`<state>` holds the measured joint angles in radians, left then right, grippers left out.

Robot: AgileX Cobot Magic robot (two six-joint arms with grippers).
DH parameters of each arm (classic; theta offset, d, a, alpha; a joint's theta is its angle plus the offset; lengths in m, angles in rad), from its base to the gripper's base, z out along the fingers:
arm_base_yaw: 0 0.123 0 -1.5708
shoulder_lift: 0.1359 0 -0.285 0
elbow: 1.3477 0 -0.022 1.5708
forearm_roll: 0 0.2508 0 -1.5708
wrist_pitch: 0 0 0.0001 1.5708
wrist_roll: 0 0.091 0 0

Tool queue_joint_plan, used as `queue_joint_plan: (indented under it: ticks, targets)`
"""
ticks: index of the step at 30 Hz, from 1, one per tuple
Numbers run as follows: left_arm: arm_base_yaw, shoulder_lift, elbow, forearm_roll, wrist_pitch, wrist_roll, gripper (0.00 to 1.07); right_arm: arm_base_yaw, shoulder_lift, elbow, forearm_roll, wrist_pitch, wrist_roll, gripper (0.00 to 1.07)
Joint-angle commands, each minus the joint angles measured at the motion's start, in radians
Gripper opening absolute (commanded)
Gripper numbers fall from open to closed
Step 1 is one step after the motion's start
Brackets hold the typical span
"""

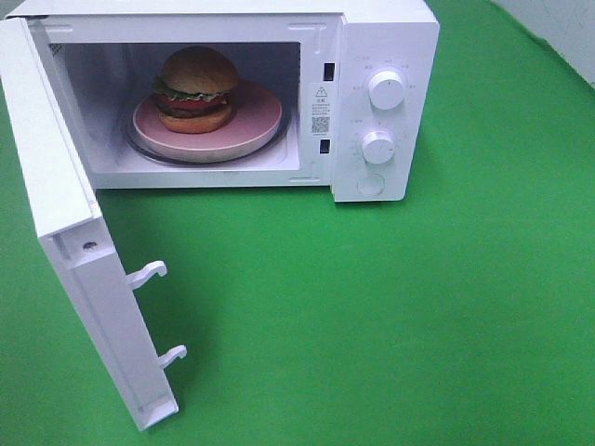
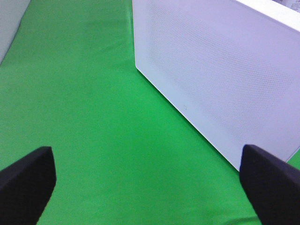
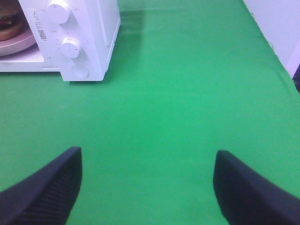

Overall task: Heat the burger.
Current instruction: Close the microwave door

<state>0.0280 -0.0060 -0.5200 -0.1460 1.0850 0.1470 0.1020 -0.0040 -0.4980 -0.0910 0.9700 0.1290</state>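
1. A green cloth covers the surface [image 1: 418, 307]. On it stands a white microwave [image 1: 409, 28] with little else around it.
2. Far left, the door [image 1: 65, 232] hangs wide open, its two latch hooks [image 1: 149, 273] pointing at the oven.
3. The left pincer [image 2: 147, 183] is released and empty. It hovers over the cloth near a white dotted panel, apparently the door's outer face [image 2: 220, 70], but does not touch it.
4. The burger [image 1: 195, 88] is already inside the oven, sitting on a pink plate [image 1: 256, 116], slightly left of the plate's middle.
5. So the step in hand is probably shutting the door.
   - Push flat against the outer face near the free edge, where leverage is best.
   - Follow the hinge's arc rather than pushing straight.
   - Keep pressing until both hooks seat, without nudging the oven.
6. Right of the cavity are the upper knob [image 1: 386, 90] and the lower knob [image 1: 378, 147].
7. The right pincer [image 3: 147, 187] is also spread and holds nothing. It is well short of the knobs, so it is free to turn one after the door latches.
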Motion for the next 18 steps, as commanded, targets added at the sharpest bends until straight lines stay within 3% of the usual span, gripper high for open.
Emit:
queue_joint_plan:
  ticks: [1, 18]
  targets:
    - [0.000, -0.013, 0.003, -0.001, -0.012, -0.002, 1.00, -0.007, -0.027, 0.003, -0.005, -0.011, 0.004, 0.74]
    - [0.000, 0.008, 0.003, 0.000, -0.012, -0.005, 0.98, -0.007, -0.027, 0.003, -0.005, -0.011, 0.004, 0.74]
